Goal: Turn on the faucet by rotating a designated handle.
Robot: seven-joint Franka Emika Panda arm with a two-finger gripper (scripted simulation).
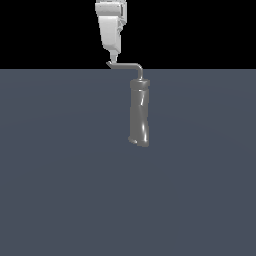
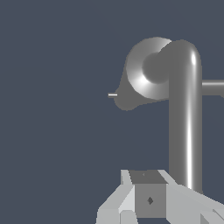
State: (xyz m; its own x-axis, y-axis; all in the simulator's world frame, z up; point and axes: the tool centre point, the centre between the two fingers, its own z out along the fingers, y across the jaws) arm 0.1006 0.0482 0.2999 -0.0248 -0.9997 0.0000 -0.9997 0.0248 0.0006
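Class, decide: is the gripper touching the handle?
Cannot tell. In the exterior view the gripper tip meets the handle end, but overlap hides any gap; the wrist view does not show it plainly either.

Tabletop: a flat, uniform slate-blue surface filling the lower three quarters of the exterior view, from a straight horizontal edge in the upper part of the frame down to the bottom edge. It shows no markings or texture. Background: a plain black band across the top of the exterior view, above that edge. In the wrist view the same slate-blue surface fills the whole left half of the frame and the upper corners.
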